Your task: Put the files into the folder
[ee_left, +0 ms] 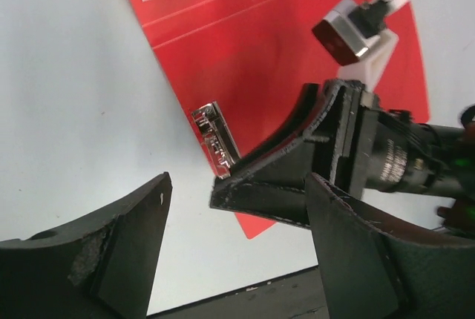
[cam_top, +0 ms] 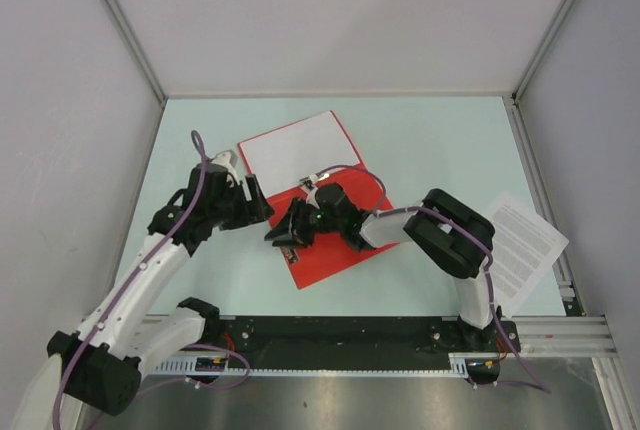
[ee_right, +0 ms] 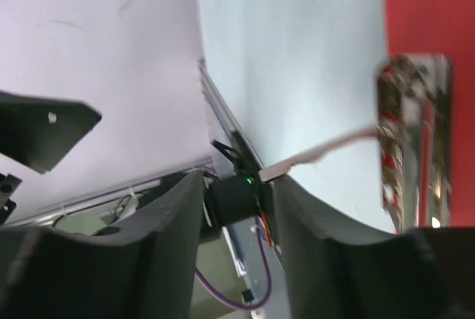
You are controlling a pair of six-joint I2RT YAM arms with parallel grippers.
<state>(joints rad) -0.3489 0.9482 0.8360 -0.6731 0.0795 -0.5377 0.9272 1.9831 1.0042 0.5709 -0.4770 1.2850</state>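
The red folder [cam_top: 345, 245] lies open in the middle of the table, with a white sheet of the files [cam_top: 290, 145] on its far half. A metal clip [ee_left: 215, 139] sits at the folder's left edge. My left gripper [cam_top: 258, 200] hovers just left of the folder, open with nothing between its fingers [ee_left: 237, 252]. Over the folder's near half by the clip is my right gripper [cam_top: 283, 235], its jaws parted and empty [ee_right: 237, 237]. The right wrist view is blurred and shows the clip [ee_right: 410, 137] and red folder [ee_right: 430, 7].
A printed sheet [cam_top: 525, 245] lies at the table's right side, partly over the aluminium rail [cam_top: 560, 260]. Grey walls enclose the table on the left, back and right. The right gripper's black fingers [ee_left: 274, 182] cross the left wrist view.
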